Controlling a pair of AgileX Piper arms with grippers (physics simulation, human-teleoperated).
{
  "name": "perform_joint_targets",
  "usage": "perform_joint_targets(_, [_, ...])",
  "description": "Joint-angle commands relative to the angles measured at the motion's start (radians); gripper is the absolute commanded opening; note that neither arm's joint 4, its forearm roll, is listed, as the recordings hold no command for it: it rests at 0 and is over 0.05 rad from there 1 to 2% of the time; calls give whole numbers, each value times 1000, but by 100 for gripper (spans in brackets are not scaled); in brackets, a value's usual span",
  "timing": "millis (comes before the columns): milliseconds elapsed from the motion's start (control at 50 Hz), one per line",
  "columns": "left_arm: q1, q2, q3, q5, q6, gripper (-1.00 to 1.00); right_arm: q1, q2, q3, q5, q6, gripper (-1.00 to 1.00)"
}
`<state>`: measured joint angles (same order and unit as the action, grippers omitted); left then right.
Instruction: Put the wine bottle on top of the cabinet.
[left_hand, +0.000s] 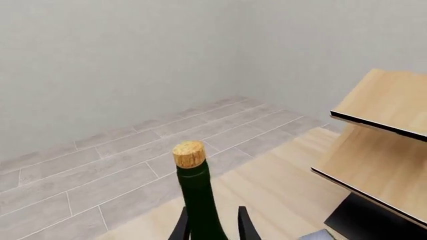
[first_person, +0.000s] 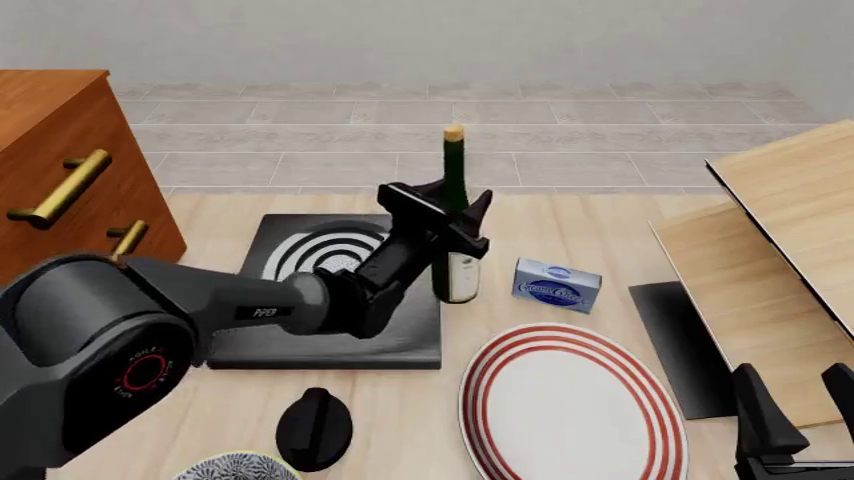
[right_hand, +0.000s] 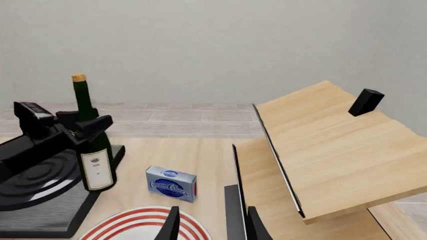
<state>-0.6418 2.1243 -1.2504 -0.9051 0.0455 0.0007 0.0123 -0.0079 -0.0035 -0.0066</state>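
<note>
One white label sits low on the wine bottle (first_person: 458, 215), its print too small to read; "PiPER" is lettered on the left arm. The left gripper (first_person: 451, 225) is clenched around the bottle's body at the centre of the front view, the bottle upright on the surface (first_person: 587, 240) just beside a black induction plate (first_person: 334, 320). The cabinet (first_person: 60, 170) stands at upper left. The right gripper (first_person: 794, 400), lower right, is released. A blue box (first_person: 557, 284) bears unreadable writing beside a red-striped plate (first_person: 574, 405).
</note>
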Motion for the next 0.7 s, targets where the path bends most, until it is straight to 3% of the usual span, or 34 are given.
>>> perform_joint_targets(20, [-7, -79, 104, -40, 17, -100, 0, 0, 0, 0, 0, 100])
perform_joint_targets(700, [24, -414, 389, -11, 58, -100, 0, 0, 0, 0, 0, 100])
